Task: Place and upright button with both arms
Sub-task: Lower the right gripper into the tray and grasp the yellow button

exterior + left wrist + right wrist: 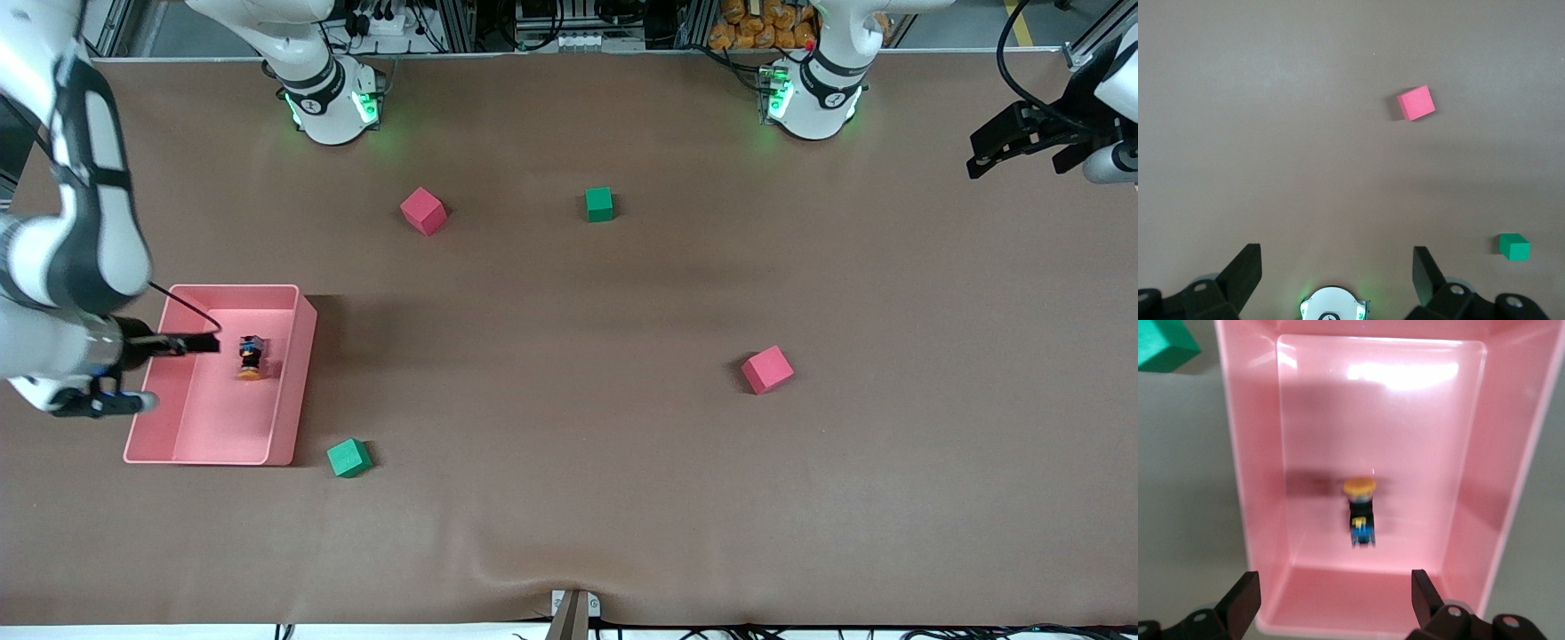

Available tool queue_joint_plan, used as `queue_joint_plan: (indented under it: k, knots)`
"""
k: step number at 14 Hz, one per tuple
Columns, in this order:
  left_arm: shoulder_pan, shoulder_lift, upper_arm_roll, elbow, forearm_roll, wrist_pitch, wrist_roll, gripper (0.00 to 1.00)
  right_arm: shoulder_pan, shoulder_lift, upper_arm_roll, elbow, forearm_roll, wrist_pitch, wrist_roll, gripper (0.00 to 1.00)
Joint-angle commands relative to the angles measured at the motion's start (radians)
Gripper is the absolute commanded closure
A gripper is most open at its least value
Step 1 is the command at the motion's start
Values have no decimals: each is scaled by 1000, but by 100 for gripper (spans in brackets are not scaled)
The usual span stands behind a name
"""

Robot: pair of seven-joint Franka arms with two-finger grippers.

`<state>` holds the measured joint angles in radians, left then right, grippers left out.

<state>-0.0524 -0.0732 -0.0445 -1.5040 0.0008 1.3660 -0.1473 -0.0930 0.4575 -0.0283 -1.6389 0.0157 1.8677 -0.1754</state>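
One button (252, 356) lies on its side in the single pink bin (293, 373), orange cap toward the front camera. The right gripper (203, 343) hovers over the bin, jaws wide and holding nothing. From the bin, one green cube (348, 458) sits at five o'clock. Another green cube (599, 204) and two pink cubes (423, 211) (767, 369) lie apart. The left gripper (996, 147) waits over the table's left-arm end, jaws wide.
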Motion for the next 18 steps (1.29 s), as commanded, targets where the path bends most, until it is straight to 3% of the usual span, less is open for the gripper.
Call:
queue_joint_plan:
  k: [1,6,9,15,16,17,18]
  knots:
    - [8,-8,-3,-7,-16,-13,23,0,-25,4,8,-111,-3,172,-53,0]
    - [6,-7,-5,-15,-16,-12,23,0,-82,118,14,-113,9,274,-139,0]
    - [6,-7,-5,-15,-16,-11,23,0,-74,148,14,-119,116,271,-142,0]
    - [6,-11,-5,-15,-16,-13,22,0,-85,187,14,-118,116,284,-163,0]
    - [6,-16,-5,-16,-16,-13,23,0,-86,188,14,-118,116,284,-174,9]
    - [8,-16,-5,-18,-16,-13,23,0,-85,190,14,-118,116,286,-185,35]
    - [8,-16,-5,-18,-16,-13,23,0,-86,191,14,-118,116,284,-199,49]
